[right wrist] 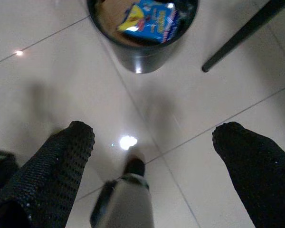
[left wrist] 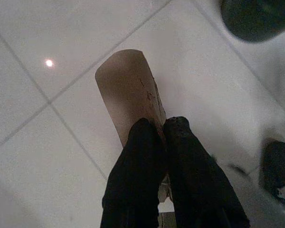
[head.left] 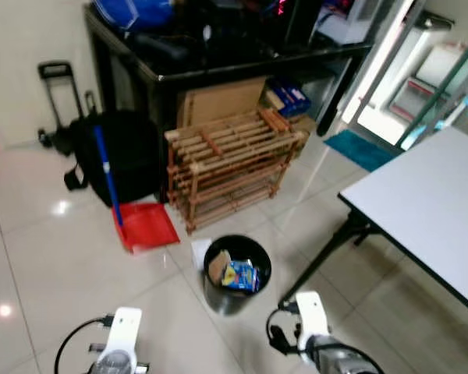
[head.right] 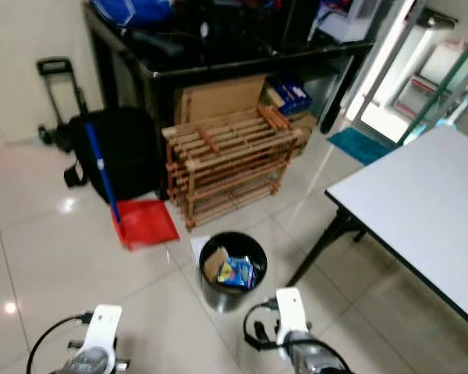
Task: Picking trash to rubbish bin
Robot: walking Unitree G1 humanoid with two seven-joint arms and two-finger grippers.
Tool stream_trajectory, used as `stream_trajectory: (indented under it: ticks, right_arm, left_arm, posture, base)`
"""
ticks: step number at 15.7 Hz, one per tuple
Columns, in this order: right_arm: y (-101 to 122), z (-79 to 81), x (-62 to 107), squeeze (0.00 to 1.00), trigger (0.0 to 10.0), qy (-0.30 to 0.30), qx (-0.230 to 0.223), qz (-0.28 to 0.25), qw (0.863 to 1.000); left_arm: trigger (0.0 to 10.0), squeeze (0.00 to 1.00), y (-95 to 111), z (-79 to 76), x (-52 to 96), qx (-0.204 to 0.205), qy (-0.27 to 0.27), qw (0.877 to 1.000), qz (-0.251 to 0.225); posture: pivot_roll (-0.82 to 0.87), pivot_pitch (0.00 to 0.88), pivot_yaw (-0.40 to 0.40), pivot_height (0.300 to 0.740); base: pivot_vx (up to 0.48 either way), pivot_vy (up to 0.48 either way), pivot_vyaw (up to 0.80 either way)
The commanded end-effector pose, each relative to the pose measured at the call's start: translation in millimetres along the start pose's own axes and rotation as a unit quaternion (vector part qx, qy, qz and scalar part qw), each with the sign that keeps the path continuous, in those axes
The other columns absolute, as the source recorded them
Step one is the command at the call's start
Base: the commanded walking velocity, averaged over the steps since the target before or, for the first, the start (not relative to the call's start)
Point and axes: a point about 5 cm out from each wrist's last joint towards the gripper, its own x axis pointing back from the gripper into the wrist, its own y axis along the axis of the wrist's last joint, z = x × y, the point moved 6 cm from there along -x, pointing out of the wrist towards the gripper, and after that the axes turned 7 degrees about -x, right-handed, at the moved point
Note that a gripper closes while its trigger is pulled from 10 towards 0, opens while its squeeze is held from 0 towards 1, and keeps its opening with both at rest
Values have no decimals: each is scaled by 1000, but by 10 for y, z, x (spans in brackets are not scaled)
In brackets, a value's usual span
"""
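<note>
One black rubbish bin (head.left: 235, 274) stood on the floor, one blue packet (head.left: 240, 276) and one cardboard scrap (head.left: 218, 265) inside. The left gripper (left wrist: 162, 128) pinched one brown cardboard piece (left wrist: 128, 90), near-left of the bin. The right gripper (right wrist: 154, 137) hung spread apart, just near of it.

Both silver arms are hanging low in front of the body, wrists pointing down toward the floor. The left gripper (left wrist: 164, 128) is holding its two black fingers (left wrist: 137, 156) pressed together, clamping a brown, flat piece of cardboard (left wrist: 128, 90). The right gripper (right wrist: 152, 137) is keeping its fingers (right wrist: 66, 152) spread wide apart, gripping nothing.
</note>
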Motion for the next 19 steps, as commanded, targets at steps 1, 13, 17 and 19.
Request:
stream_trajectory:
  ticks: [1, 13, 17, 19]
  right_arm:
    - [28, -201, 39, 0, 10000, -23, -1, -3, 1000]
    - [29, -202, 39, 0, 10000, -24, -3, -4, 1000]
    - [28, -202, 39, 0, 10000, -24, -3, -4, 1000]
    - [23, -198, 39, 0, 10000, -22, -2, -3, 1000]
  left_arm:
    - [10000, 0, 66, -164, 6, 2, -17, 1000, -6]
    - [10000, 0, 65, -184, 8, 0, -20, 1000, -5]
    - [10000, 0, 59, -185, 8, 0, -21, 1000, -4]
    - [10000, 0, 59, -187, 9, 0, -20, 1000, -4]
  posture:
    - [-11, 49, -150, 740]
    - [-9, 51, -152, 740]
    - [-11, 52, -152, 740]
    - [-10, 52, -152, 740]
  base:
    - [416, 0, -800]
    - [412, 0, -133]
    - [412, 0, 0]
    - [412, 0, 0]
